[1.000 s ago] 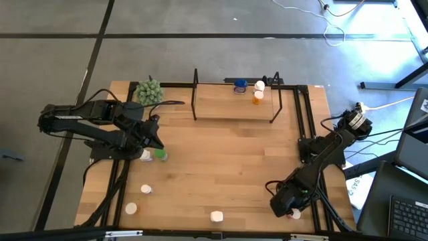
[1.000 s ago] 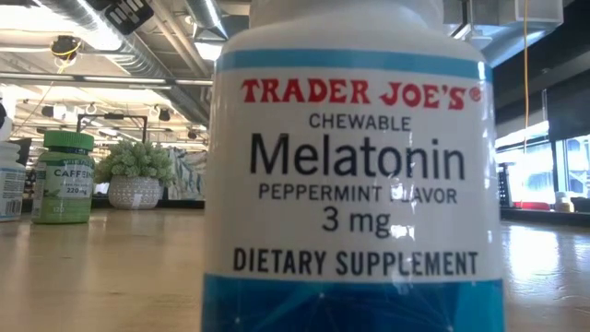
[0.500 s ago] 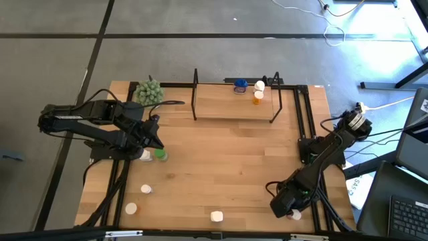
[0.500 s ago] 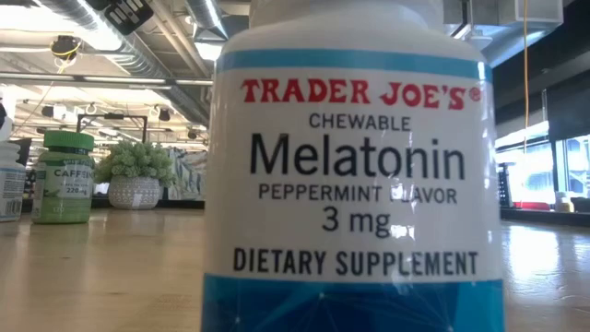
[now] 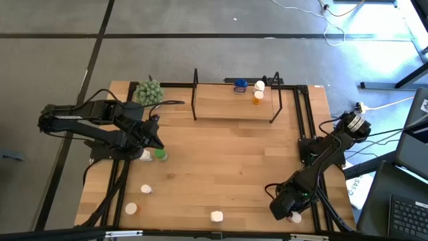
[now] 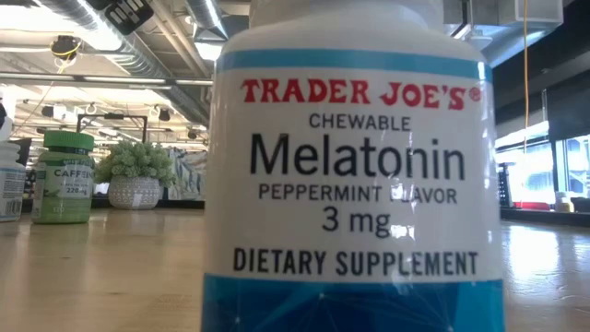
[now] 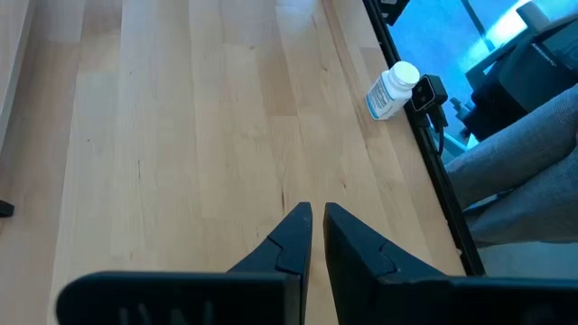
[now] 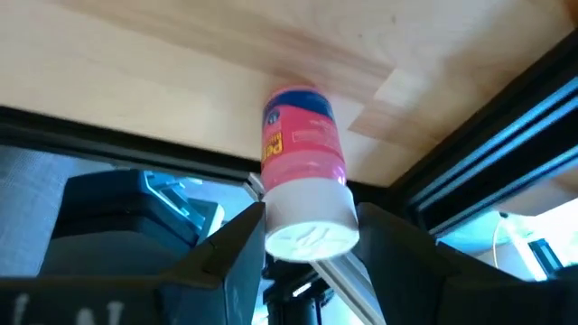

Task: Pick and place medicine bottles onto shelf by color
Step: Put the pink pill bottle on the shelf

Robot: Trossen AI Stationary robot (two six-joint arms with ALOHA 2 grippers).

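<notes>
My right gripper (image 8: 310, 242) is at the table's near right corner (image 5: 287, 213), shut on a pink-red bottle (image 8: 302, 135) with a white cap. My left gripper (image 5: 155, 137) hovers at the table's left, shut and empty (image 7: 317, 226), beside a white bottle (image 5: 145, 155) and a green bottle (image 5: 160, 154) that stand on the table. The shelf (image 5: 234, 107) at the far edge carries a blue (image 5: 239, 86), a white (image 5: 259, 85) and an orange bottle (image 5: 257, 98). Three white bottles (image 5: 145, 189), (image 5: 130, 208), (image 5: 216, 216) stand near the near edge. My right gripper pinches the pink-red bottle by its white cap (image 8: 310, 230), one finger (image 8: 237, 248) on either side. The bottle's body points away from the gripper toward the table's wood. Whether its base rests on the table, I cannot tell.
A green spiky plant ball (image 5: 149, 92) sits at the far left corner. Black frame rails (image 5: 301, 120) run along the table's right side. In the low view a white melatonin bottle (image 6: 355, 175) fills the picture; a green bottle (image 6: 64, 175) and the plant (image 6: 135, 171) show beyond.
My right arm has shifted slightly toward the table's near edge, the pink-red bottle still between its fingers. My left arm has kept still.
</notes>
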